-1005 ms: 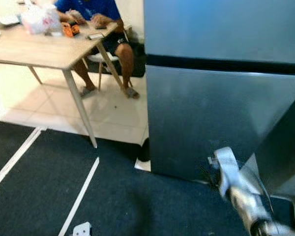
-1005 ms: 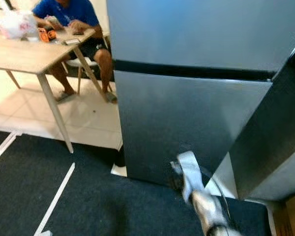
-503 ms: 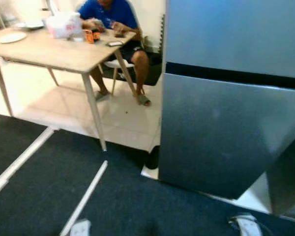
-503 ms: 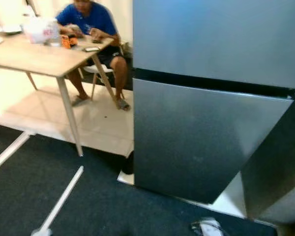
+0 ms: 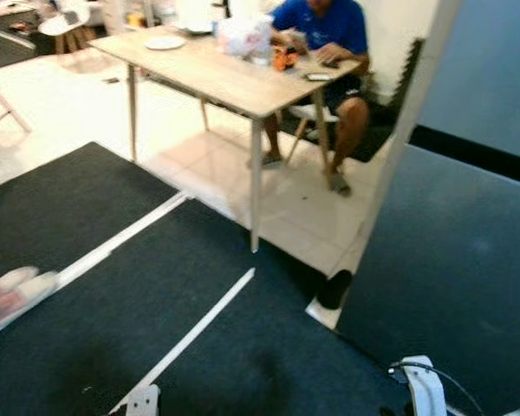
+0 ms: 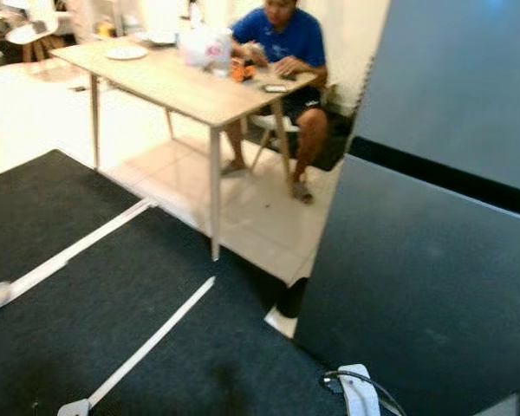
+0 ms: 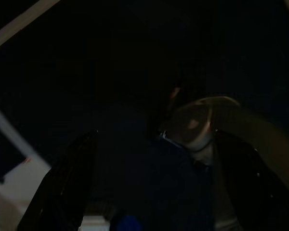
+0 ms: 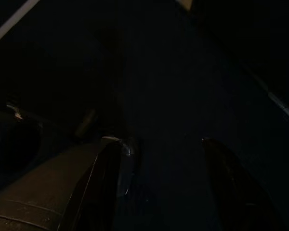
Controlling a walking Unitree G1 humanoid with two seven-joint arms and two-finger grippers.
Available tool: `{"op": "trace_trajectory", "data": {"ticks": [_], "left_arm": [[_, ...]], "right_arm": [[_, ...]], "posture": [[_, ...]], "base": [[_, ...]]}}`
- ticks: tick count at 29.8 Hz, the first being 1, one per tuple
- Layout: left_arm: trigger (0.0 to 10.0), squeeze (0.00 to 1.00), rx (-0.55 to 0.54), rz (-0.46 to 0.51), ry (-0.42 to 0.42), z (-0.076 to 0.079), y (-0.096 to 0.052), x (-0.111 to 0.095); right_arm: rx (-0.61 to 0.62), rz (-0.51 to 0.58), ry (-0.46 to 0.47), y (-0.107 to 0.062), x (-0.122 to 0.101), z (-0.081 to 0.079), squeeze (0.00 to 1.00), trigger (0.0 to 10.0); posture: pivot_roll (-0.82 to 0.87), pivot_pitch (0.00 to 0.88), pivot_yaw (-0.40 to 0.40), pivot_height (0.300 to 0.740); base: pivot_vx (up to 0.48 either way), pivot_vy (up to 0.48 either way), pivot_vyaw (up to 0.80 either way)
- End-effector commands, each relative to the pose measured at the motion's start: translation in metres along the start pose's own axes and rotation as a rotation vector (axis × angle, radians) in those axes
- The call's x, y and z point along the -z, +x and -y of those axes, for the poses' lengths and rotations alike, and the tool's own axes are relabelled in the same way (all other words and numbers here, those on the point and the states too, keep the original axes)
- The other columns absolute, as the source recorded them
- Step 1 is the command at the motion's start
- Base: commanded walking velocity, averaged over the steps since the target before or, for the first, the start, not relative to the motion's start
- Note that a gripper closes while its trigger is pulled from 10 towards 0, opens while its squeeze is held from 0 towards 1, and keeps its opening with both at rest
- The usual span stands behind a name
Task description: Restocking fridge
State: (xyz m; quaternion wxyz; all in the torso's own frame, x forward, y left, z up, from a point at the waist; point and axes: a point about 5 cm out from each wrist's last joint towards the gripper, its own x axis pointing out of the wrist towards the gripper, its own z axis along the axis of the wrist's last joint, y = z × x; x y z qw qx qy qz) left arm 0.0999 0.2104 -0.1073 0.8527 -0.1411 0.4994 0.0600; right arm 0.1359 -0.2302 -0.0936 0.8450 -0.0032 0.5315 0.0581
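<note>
We face the fridge [image 6: 433, 286], doors closed, at frame right; left gripper [image 7: 149, 192] and right gripper [image 8: 159, 183] hang spread wide, holding nothing.

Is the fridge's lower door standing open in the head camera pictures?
No: the fridge has its lower door flush under the dark gap below the upper door, and nothing of its inside shows.

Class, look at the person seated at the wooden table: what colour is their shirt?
The shirt is blue, clearest in the right eye view.
</note>
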Motion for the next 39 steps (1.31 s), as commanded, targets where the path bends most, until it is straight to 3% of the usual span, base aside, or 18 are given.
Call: {"op": "trace_trajectory", "data": {"ticks": [1,6,9,25,39], "left_arm": [[10.0,0.0,0.012,0.012,-0.008,0.0024,0.0015,-0.0044],[10.0,0.0,0.008,0.011,-0.031,-0.0006,0.0007,-0.0043],[10.0,0.0,0.008,-0.001,-0.024,-0.0013,0.0,-0.0018],[10.0,0.0,0.01,0.006,-0.05,0.0012,0.0015,-0.0048],[10.0,0.0,0.063,-0.02,-0.042,0.0053,0.0016,-0.0015]], "right_arm": [[-0.009,-0.009,-0.019,0.0005,0.0013,-0.0023,0.0,10.0],[-0.013,-0.025,-0.035,0.0006,0.0055,-0.0043,0.0,10.0],[0.021,-0.023,0.005,-0.0004,0.0068,-0.0002,0.0,10.0],[0.025,-0.03,-0.046,-0.0009,0.0045,0.0023,0.0,10.0],[0.045,-0.053,-0.087,-0.001,0.0089,0.0018,0.0,10.0]], "posture": [[-0.04,0.0,-0.011,0.74],[-0.04,0.0,-0.006,0.74],[-0.05,0.0,-0.001,0.74],[-0.05,0.0,0.007,0.74],[-0.05,0.0,0.011,0.74]], "base": [[0.0,0.0,0.8],[0.0,0.0,0.8],[0.0,0.0,0.8],[0.0,0.0,0.8],[0.159,0.0,0.03]]}}
